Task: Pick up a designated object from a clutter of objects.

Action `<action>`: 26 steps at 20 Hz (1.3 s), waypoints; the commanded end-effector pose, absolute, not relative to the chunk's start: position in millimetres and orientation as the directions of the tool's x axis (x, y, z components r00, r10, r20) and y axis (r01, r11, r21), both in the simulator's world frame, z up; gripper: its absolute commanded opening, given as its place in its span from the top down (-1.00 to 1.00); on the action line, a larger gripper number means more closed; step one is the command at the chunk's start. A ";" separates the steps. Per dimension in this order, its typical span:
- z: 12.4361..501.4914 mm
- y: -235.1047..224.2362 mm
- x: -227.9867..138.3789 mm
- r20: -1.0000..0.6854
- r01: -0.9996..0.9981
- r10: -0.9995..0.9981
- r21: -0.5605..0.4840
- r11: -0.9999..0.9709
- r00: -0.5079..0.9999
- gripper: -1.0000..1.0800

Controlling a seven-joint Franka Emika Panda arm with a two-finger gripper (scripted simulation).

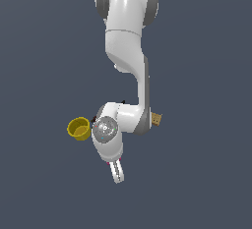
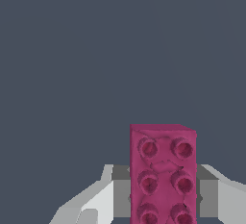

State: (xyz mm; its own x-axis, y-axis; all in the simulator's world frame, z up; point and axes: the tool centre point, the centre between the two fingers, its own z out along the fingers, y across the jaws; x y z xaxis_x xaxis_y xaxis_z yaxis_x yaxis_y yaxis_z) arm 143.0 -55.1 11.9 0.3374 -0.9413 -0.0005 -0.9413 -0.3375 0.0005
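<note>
I have the brick (image 2: 162, 175) sitting between the fingers (image 2: 98, 199) in the wrist view, its studded face toward the camera, and the jaws look clenched on its two long sides, so I read the gripper (image 1: 116, 170) as grasping it. In the exterior view the gripper pokes out below the wrist at about five o'clock from the arm's (image 1: 125, 61) shiny elbow joint; the brick itself is mostly hidden there. The cup (image 1: 78, 128) sits at nine o'clock from that joint, near the arm, and a tan block (image 1: 156, 119) peeks out at three o'clock. My worry is slip: the brick is small and smooth-sided, the pads seem to hold only its lower part, so a quick lift or swing could tilt it and drop it. A wide swing toward nine o'clock could also clip the cup.
</note>
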 end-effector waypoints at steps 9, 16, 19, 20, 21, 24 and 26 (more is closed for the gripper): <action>13.3 -55.5 142.1 0.000 -0.941 -0.941 0.000 -0.337 0.337 1.00; 26.2 -59.7 132.2 0.000 -0.941 -0.941 0.000 -0.337 0.337 1.00; 36.3 -63.0 124.2 -0.001 -0.941 -0.941 0.000 -0.337 0.337 1.00; 40.5 -64.3 121.0 -0.001 -0.941 -0.941 0.000 -0.337 0.337 1.00; 45.0 -65.8 117.5 -0.001 -0.941 -0.941 0.000 -0.337 0.337 1.00; 60.8 -70.9 105.3 -0.001 -0.941 -0.941 0.000 -0.337 0.337 1.00; 73.3 -75.0 95.7 -0.002 -0.941 -0.941 0.000 -0.337 0.337 1.00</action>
